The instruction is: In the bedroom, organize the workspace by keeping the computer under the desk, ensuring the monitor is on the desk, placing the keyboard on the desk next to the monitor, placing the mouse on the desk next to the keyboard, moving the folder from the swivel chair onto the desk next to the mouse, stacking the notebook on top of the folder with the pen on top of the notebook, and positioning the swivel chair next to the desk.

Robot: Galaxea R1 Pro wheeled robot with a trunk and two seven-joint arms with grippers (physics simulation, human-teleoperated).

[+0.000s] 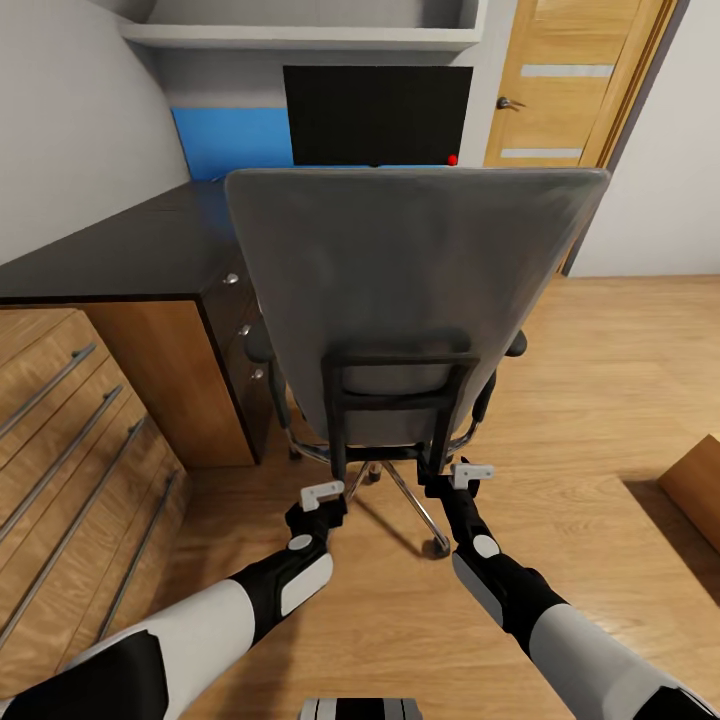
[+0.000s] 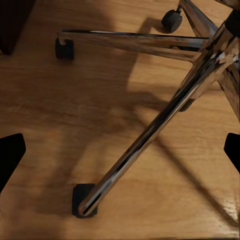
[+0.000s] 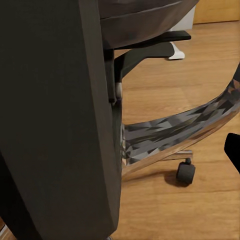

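2 arms reach out low toward the back of the swivel chair [image 1: 410, 290]. The chair has its grey back turned to the robot and stands just beside the counter [image 1: 120, 255], on the wooden floor [image 1: 600, 400]. The left end effector [image 1: 322, 494] sits near the bottom of the chair's black back frame. In the left wrist view its 2 dark fingertips [image 2: 11, 157] are spread wide apart with nothing between them, so it is released. Below it are the shiny chair legs and little black wheels. The right end effector [image 1: 470, 472] is close to the other side of the black frame. I cannot tell if it is released or clenched, because the right wrist view shows just 1 dark fingertip [image 3: 233, 150] at the edge. The black frame bar looks very close in that view. The monitor [image 1: 378, 115] stands on the counter behind the chair, with a small red dot at its lower corner. A blue wall panel [image 1: 230, 140] is beside it. A wooden door [image 1: 570, 80] is in the far corner. A light wooden drawer unit [image 1: 70, 450] stands beside the counter.
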